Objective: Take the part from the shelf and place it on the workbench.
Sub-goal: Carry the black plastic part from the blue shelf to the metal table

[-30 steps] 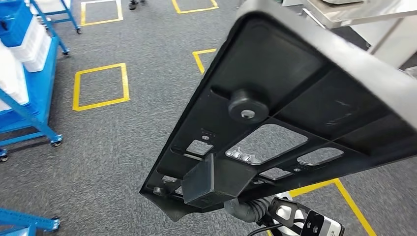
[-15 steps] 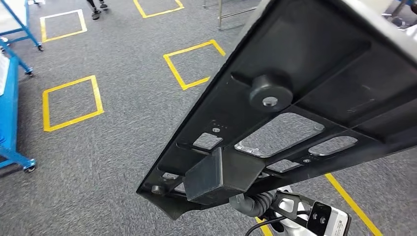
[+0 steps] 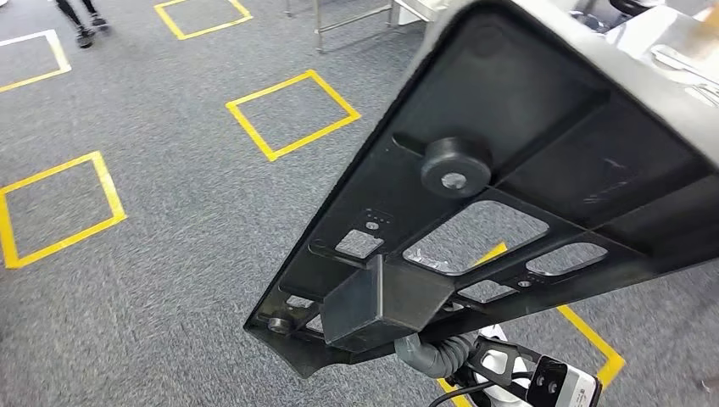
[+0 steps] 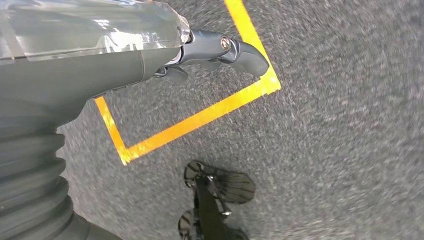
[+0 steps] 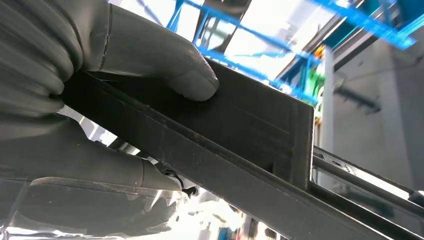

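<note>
The part (image 3: 526, 127) is a large black plastic panel with ribs, cut-outs and a round boss. It is held up close in front of my head, tilted, over the carpet. My right hand (image 3: 434, 354) grips its lower edge from beneath. In the right wrist view the thumb presses on the part's (image 5: 240, 130) flat face and my right hand (image 5: 100, 65) wraps its rim. My left hand (image 4: 150, 55) hangs over the floor with its fingers (image 4: 235, 47) stretched out and nothing in them. A metal workbench (image 3: 678, 38) shows at the upper right, behind the part.
Grey carpet with yellow taped squares (image 3: 292, 114) lies ahead and to the left. Metal table legs (image 3: 339, 17) stand at the top centre. A person's feet (image 3: 80, 25) are at the far upper left. Blue shelf framing (image 5: 350, 25) appears beyond the part in the right wrist view.
The whole scene has slid left as the camera turned right: the blue shelf has left the picture and the metal workbench has come in. The part stays in my right hand.
</note>
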`<control>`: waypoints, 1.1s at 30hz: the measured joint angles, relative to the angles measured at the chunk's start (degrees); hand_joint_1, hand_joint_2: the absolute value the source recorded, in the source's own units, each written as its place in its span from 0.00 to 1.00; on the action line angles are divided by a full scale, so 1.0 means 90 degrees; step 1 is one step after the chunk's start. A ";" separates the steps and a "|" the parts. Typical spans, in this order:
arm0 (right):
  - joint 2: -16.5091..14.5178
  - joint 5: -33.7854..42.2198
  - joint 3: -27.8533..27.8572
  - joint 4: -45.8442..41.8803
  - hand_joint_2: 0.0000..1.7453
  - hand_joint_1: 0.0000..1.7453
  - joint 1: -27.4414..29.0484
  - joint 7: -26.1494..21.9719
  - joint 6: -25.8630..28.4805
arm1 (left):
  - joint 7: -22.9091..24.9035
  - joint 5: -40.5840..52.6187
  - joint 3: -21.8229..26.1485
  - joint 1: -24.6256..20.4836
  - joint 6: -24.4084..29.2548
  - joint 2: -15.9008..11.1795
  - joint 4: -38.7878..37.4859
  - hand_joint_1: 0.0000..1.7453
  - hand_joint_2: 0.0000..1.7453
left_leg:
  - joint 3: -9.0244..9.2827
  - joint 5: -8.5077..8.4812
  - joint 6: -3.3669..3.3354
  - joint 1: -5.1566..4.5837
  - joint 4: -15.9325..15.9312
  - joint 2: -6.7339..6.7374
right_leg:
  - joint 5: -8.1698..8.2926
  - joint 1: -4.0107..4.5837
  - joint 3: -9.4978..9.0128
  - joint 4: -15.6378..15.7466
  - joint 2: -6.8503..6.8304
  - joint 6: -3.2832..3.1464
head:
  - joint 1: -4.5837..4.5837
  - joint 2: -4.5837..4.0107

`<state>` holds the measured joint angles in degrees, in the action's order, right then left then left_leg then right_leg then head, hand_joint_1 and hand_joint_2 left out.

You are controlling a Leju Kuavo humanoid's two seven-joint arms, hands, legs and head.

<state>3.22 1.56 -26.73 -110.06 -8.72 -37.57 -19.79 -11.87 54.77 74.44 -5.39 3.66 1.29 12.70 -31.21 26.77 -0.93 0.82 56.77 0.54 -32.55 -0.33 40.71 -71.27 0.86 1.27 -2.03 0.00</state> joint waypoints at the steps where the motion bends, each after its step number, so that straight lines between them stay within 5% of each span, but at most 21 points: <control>1: 0.0001 -0.0016 0.0000 0.0001 1.00 1.00 0.0004 0.0000 0.0046 | -0.0001 0.0026 -0.0007 0.0000 -0.0030 0.0000 0.0000 0.00 1.00 | -0.0002 0.0006 -0.0005 -0.0011 0.0002 0.0086 | -0.0069 -0.0006 0.0128 -0.0269 -0.0039 0.0009 | 0.0000 0.0000; 3: 0.0005 -0.0037 -0.0001 0.0001 1.00 1.00 0.0005 0.0000 0.0143 | -0.0002 0.0065 -0.0035 -0.0024 -0.0072 0.0000 0.0000 0.00 1.00 | 0.0006 0.0021 -0.0003 -0.0021 0.0006 0.0238 | 0.0140 -0.0007 0.0021 -0.0090 -0.0090 0.0003 | -0.0001 0.0000; 5: 0.0010 -0.0041 -0.0002 0.0001 1.00 1.00 -0.0016 0.0000 0.0227 | -0.0001 0.0094 -0.0070 -0.0056 -0.0091 0.0000 0.0000 0.00 1.00 | 0.0037 0.0045 0.0025 -0.0037 0.0008 0.0357 | 0.0525 0.0026 -0.0472 0.0811 -0.0316 -0.0051 | -0.0001 0.0000; 7: 0.0019 -0.0033 -0.0008 -0.0001 1.00 1.00 -0.0061 0.0000 0.0292 | 0.0008 0.0102 -0.0090 -0.0071 -0.0094 0.0001 0.0000 0.00 1.00 | 0.0063 0.0076 0.0075 -0.0065 0.0017 0.0456 | 0.0692 0.0089 -0.0793 0.1426 -0.0523 -0.0129 | -0.0001 0.0000; 10: 0.0050 -0.0011 -0.0019 -0.0004 1.00 1.00 -0.0097 0.0000 0.0299 | 0.0037 0.0053 -0.0092 -0.0079 -0.0064 0.0002 0.0000 0.00 1.00 | 0.0105 0.0119 0.0170 -0.0076 0.0015 0.0600 | 0.0712 0.0109 -0.0820 0.1539 -0.0388 -0.0220 | -0.0001 0.0000; 12: 0.0063 -0.0023 -0.0038 -0.0010 1.00 1.00 -0.0113 0.0000 0.0281 | 0.0045 0.0024 -0.0092 -0.0081 -0.0044 0.0003 0.0000 0.00 1.00 | 0.0044 0.0298 0.0233 -0.0057 0.0236 0.0426 | 0.0752 0.0064 -0.0853 0.1602 -0.0258 -0.0295 | -0.0001 0.0000; 14: 0.0066 -0.0041 -0.0061 -0.0013 1.00 1.00 -0.0133 0.0000 0.0278 | 0.0055 0.0011 -0.0092 -0.0060 -0.0032 0.0002 0.0000 0.00 1.00 | -0.0274 0.0688 0.0278 -0.0032 0.0959 0.0122 | 0.0775 0.0041 -0.0866 0.1627 -0.0125 -0.0341 | -0.0002 0.0000; 16: 0.0068 -0.0053 -0.0080 -0.0004 1.00 1.00 -0.0133 0.0000 0.0280 | 0.0082 0.0003 -0.0090 -0.0024 -0.0021 0.0002 0.0000 0.00 1.00 | -0.0675 0.0970 0.0308 -0.0022 0.1751 0.0010 | 0.0777 0.0040 -0.0858 0.1614 0.0034 -0.0350 | -0.0003 0.0000; 17: 0.0069 -0.0056 -0.0090 0.0004 1.00 1.00 -0.0130 0.0000 0.0278 | 0.0098 -0.0001 -0.0089 -0.0011 -0.0016 0.0002 0.0000 0.00 1.00 | -0.0776 0.0953 0.0316 -0.0018 0.1903 -0.0003 | 0.0776 0.0039 -0.0857 0.1604 0.0117 -0.0348 | -0.0003 0.0000; 19: 0.0069 -0.0062 -0.0120 0.0019 1.00 1.00 -0.0131 0.0000 0.0268 | 0.0117 -0.0018 -0.0087 -0.0002 -0.0011 0.0002 0.0000 0.00 1.00 | -0.0618 0.0549 0.0316 -0.0001 0.1432 -0.0050 | 0.0762 0.0029 -0.0864 0.1573 0.0284 -0.0327 | -0.0002 0.0000; 21: 0.0067 -0.0083 -0.0160 0.0030 1.00 1.00 -0.0136 0.0000 0.0269 | 0.0115 -0.0035 -0.0087 0.0001 -0.0007 0.0003 0.0000 0.00 1.00 | -0.0260 0.0130 0.0296 0.0031 0.0546 -0.0294 | 0.0737 0.0025 -0.0846 0.1523 0.0432 -0.0280 | -0.0001 0.0000; 23: 0.0065 -0.0112 -0.0195 0.0038 1.00 1.00 -0.0140 0.0000 0.0279 | 0.0114 -0.0039 -0.0086 0.0015 -0.0005 0.0005 0.0000 0.00 1.00 | -0.0104 0.0030 0.0246 0.0049 0.0144 -0.0470 | 0.0744 0.0022 -0.0782 0.1482 0.0559 -0.0210 | -0.0002 0.0000; 25: 0.0065 -0.0140 -0.0214 0.0044 1.00 1.00 -0.0136 0.0000 0.0299 | 0.0114 -0.0034 -0.0084 0.0014 -0.0006 0.0013 0.0000 0.00 1.00 | -0.0103 0.0021 0.0163 0.0041 0.0115 -0.0390 | 0.0766 0.0013 -0.0728 0.1475 0.0653 -0.0128 | -0.0002 0.0000; 28: 0.0067 -0.0183 -0.0231 0.0042 1.00 1.00 -0.0135 0.0000 0.0367 | 0.0117 -0.0003 -0.0086 -0.0017 -0.0013 0.0026 0.0000 0.00 1.00 | -0.0095 -0.0025 0.0026 0.0041 0.0058 -0.0201 | 0.0484 0.0018 -0.0526 0.1058 0.0263 -0.0038 | -0.0001 0.0000; 31: 0.0069 -0.0188 -0.0246 0.0039 1.00 1.00 -0.0132 0.0000 0.0384 | 0.0119 0.0005 -0.0086 0.0007 -0.0018 0.0024 0.0000 0.00 1.00 | -0.0097 -0.0014 -0.0024 0.0012 0.0056 0.0021 | -0.0067 -0.0007 0.0031 -0.0108 -0.0023 0.0005 | -0.0001 0.0000; 33: 0.0069 -0.0188 -0.0257 0.0039 1.00 1.00 -0.0124 0.0000 0.0381 | 0.0115 0.0005 -0.0084 0.0006 -0.0024 0.0023 0.0000 0.00 1.00 | -0.0091 0.0000 -0.0024 0.0005 0.0057 0.0184 | -0.0001 -0.0019 0.0095 -0.0251 -0.0066 0.0014 | -0.0001 0.0000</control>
<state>3.85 -0.13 -29.05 -109.70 -9.84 -37.57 -16.36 -10.84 54.82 73.68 -5.33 3.44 1.50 12.70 -32.04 26.77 -1.14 0.87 57.28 2.20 -32.56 -0.50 41.56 -73.52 0.27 1.40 -2.03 0.00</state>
